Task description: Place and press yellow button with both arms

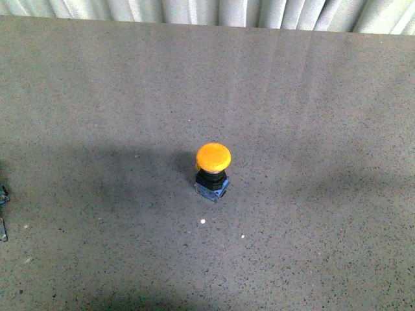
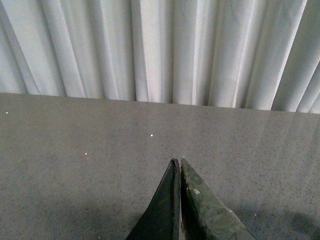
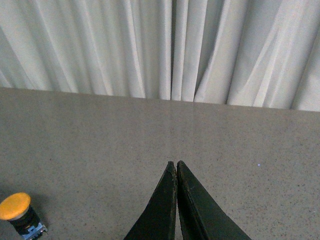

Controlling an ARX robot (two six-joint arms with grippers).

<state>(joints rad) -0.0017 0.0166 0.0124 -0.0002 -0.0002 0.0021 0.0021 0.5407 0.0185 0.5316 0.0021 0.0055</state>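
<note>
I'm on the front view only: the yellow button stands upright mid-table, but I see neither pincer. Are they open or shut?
Observer: The left pincer is shut, its fingertips together, holding nothing.
Operator: And the right one?
Observer: The right pincer is shut and empty too, its tips pointing toward the white curtain behind the table.
Operator: Does either wrist camera see the button?
Observer: Only the right wrist view; there the yellow button sits upright near the picture's corner, well clear of the fingertips. The left wrist view shows only bare table and curtain.
</note>
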